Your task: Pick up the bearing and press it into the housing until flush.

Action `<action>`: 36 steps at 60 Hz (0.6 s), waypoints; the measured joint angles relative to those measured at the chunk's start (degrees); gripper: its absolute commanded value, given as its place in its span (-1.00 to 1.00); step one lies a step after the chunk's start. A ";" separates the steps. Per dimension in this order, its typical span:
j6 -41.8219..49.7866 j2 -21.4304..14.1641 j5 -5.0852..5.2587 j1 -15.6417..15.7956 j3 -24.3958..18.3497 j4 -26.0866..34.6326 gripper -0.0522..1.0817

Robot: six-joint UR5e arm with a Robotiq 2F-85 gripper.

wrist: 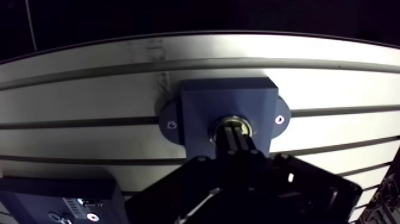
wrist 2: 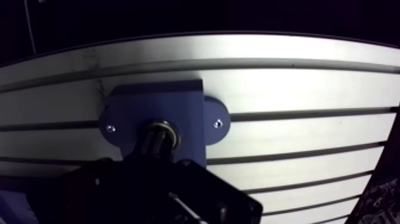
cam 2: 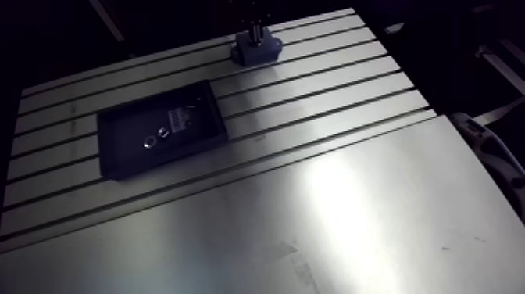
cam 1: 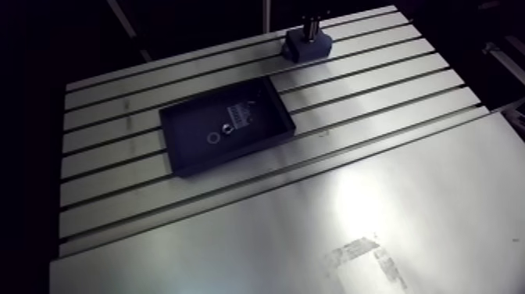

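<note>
Gripper [wrist: 234, 132] wrist view: two dark fingers look pressed together, nothing pinched between them, tips down on the silver metal ring of the bearing [wrist: 232, 120]. Bearing sits in the bore of the blue plastic block housing [wrist: 202, 101]. The tips cover part of the ring, so I can't tell if it's flush or proud. Housing has an ear each side, one screw in each, and sits on the slotted aluminium table [wrist: 333, 89]. Corner of the black rectangular tray [wrist: 53, 190] shows beside the gripper.

Arm view: housing [cam 1: 301, 48] is at the far edge of the table, gripper directly above and touching it. Black tray is well apart from it, mid-table, holding a small metal ring [cam 1: 213, 138], a second small round part [cam 1: 226, 129] and a white label [cam 1: 241, 116]. Smooth aluminium sheet [cam 1: 351, 219] lies on the near side.

Risks, my read:
- Tips look narrower than the ring. Any off-centre load would cock the bearing, and it would jam instead of seating.
- Pushing on with a cocked bearing could score the plastic bore.
- Seating depth is hidden, so a press could end early or overload.
</note>
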 measured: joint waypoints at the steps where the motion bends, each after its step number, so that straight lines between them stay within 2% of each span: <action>1: 0.00 0.00 0.00 0.00 0.00 0.00 0.89; 36: -0.08 0.09 0.00 -0.01 0.09 0.00 0.90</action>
